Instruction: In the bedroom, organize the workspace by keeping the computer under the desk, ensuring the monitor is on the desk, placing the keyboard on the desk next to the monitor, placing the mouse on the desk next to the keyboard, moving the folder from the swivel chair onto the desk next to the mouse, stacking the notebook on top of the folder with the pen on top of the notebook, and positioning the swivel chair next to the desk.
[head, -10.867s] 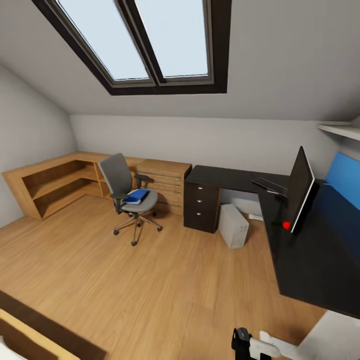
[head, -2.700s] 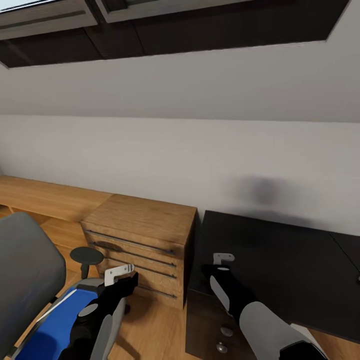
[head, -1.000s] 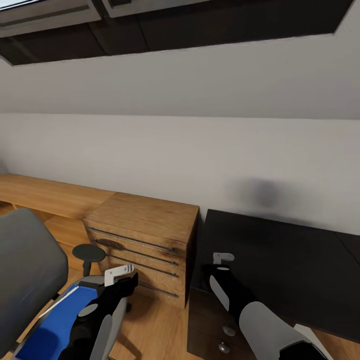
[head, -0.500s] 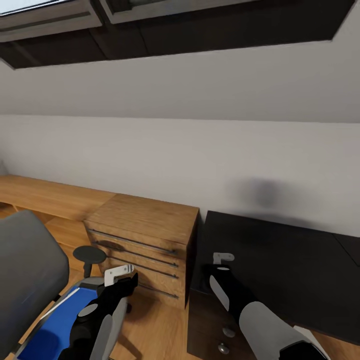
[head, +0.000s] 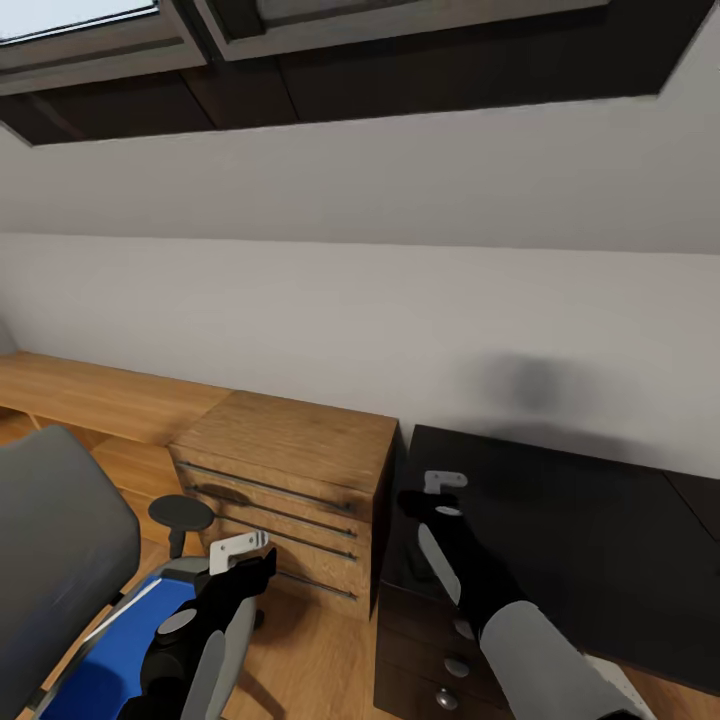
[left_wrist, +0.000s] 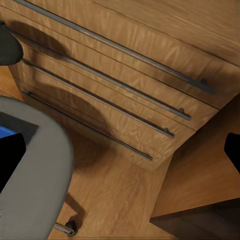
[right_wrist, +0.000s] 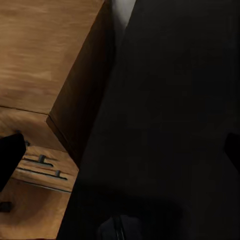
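My left gripper (head: 240, 548) hangs at lower left, jaws spread wide and empty, over the swivel chair (head: 60, 560) seat edge where the blue folder (head: 105, 655) lies. My right gripper (head: 440, 490), likewise parted and empty, hovers lower centre above the black desk (head: 590, 540), beside the wooden chest (head: 290, 470).

Attic bedroom. Sloped pale grey ceiling (head: 400, 170) overhead, dark-framed skylight (head: 330, 50) set into it, daylight in upper left pane. Plain grey wall (head: 330, 310) below. Wooden chest (head: 290, 470) with long bar handles against wall, low wooden shelf unit (head: 90, 395) running left from it. Wood plank floor (head: 310, 660) in warm brown. Soft, even light, faint shadow smudge on wall at right.
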